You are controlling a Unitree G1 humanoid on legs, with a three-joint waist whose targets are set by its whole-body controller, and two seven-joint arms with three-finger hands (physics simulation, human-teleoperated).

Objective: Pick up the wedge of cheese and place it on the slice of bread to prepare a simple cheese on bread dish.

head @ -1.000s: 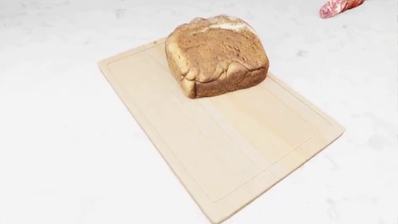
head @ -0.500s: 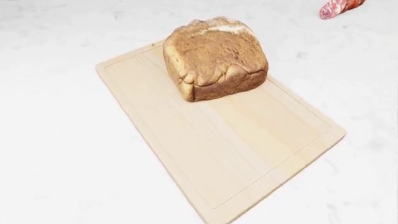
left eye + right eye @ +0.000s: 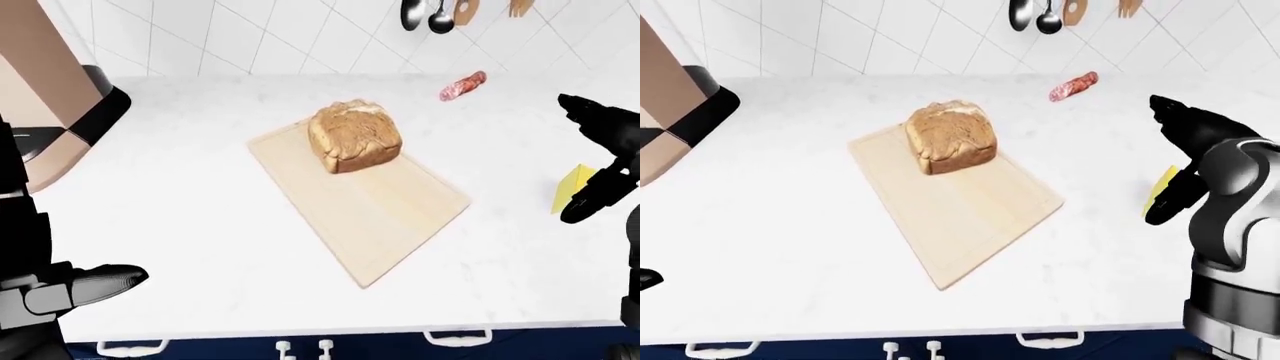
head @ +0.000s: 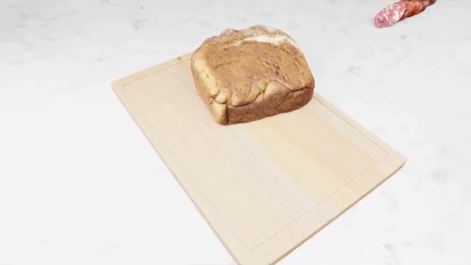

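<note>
Left-eye view: cheese wedge (image 3: 574, 187) flat on countertop (image 3: 200, 187), just beside and partly behind right hand (image 3: 608, 161), fingers spread, empty; left hand (image 3: 70, 289) well apart, unloaded.

White counter (image 3: 200, 195) bears cutting board (image 3: 380, 210), sausage (image 3: 462, 86), seemingly cheese wedge (image 3: 574, 187).

Pale matt wood with fine grain: board (image 4: 294, 182). Rough brown crust: bread (image 4: 254, 72). White marbled stone, smooth: counter (image 3: 190, 202). Glossy white tiles (image 3: 250, 37). Matt black plastic: right hand (image 3: 605, 161). Smooth yellow cheese (image 3: 575, 186).
</note>
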